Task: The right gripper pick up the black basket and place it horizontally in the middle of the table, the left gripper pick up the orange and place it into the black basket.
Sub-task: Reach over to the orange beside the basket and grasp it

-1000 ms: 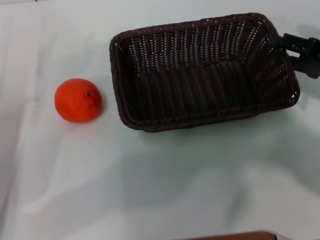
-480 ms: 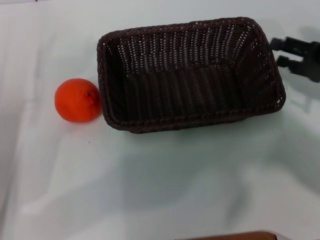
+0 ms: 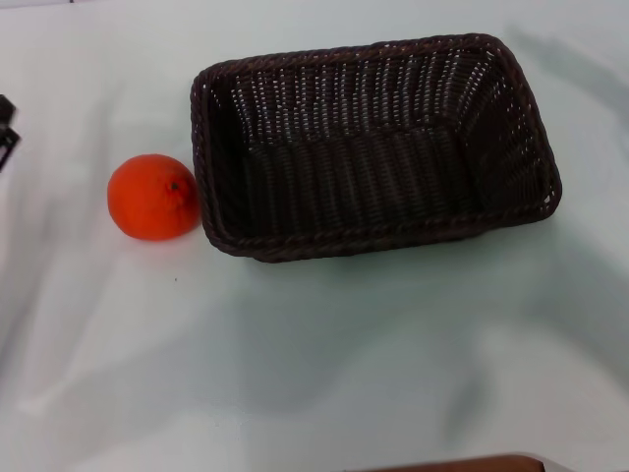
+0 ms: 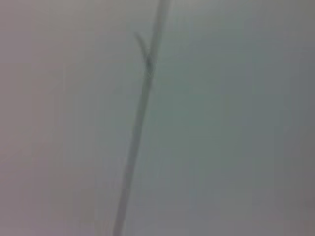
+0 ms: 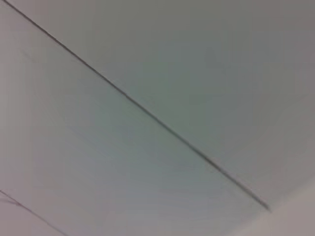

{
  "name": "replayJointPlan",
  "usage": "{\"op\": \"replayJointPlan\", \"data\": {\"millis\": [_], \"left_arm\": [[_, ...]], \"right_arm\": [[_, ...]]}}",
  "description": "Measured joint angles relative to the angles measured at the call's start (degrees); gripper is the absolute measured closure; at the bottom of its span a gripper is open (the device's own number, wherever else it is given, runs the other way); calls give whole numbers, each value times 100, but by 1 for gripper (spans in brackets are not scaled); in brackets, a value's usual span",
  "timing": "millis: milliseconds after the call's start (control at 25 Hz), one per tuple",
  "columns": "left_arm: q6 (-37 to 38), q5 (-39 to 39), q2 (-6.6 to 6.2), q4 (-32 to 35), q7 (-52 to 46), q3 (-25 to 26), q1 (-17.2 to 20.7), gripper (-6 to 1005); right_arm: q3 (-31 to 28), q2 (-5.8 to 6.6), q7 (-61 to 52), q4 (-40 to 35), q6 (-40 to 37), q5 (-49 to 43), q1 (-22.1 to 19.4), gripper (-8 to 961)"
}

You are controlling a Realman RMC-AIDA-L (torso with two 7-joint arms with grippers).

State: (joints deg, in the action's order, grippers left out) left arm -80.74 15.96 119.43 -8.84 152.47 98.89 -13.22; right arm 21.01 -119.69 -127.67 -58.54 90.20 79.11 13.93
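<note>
Basket (image 3: 373, 147): resting on the table (image 3: 324, 354), long side running left to right, open side up, nothing inside. Positioned in the far half of the head view, roughly central, shifted slightly to the right.
Basket build: dark woven wicker, rectangular, braided rim, sloping walls.
Orange (image 3: 153, 197): on the table at the basket's left end, just beside the rim; contact with the wicker not determinable. Stem dot facing up and toward the basket.
Left gripper (image 3: 6, 133): only a small black part visible at the left edge of the head view, beyond and left of the orange, well apart from it. Jaw state: open, fingers cut off by the edge.
Right gripper: out of every view. Jaw state: not visible.
Left wrist view: blurred pale surface crossed by one thin dark line; no task item shown.
Right wrist view: pale surface crossed by one thin dark diagonal line; no task item shown.
Table: covered in a white cloth (image 3: 118, 324) with soft wrinkles.
</note>
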Motion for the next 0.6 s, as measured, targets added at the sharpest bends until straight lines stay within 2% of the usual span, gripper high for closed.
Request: {"op": "replayJointPlan", "data": {"millis": [120, 240, 280, 360, 480, 600], "left_arm": [[35, 440, -385, -27, -538, -441, -25, 159], [39, 865, -713, -115, -1201, -697, -33, 163], [48, 1108, -866, -145, -1541, -805, -46, 164], [76, 1502, -1022, -152, -1918, -880, -79, 167], [262, 1965, -1083, -155, -2098, -890, -150, 170], [566, 2119, -988, -165, -2114, -911, -247, 174]], "right_arm": [[-168, 39, 225, 152, -4, 203, 32, 200], [-229, 58, 371, 199, -47, 218, 75, 200], [-230, 58, 391, 200, -61, 218, 82, 201], [-236, 55, 434, 222, -106, 217, 91, 201], [-286, 49, 488, 322, -133, 228, 124, 202], [-327, 36, 625, 489, -103, 288, 191, 203]]}}
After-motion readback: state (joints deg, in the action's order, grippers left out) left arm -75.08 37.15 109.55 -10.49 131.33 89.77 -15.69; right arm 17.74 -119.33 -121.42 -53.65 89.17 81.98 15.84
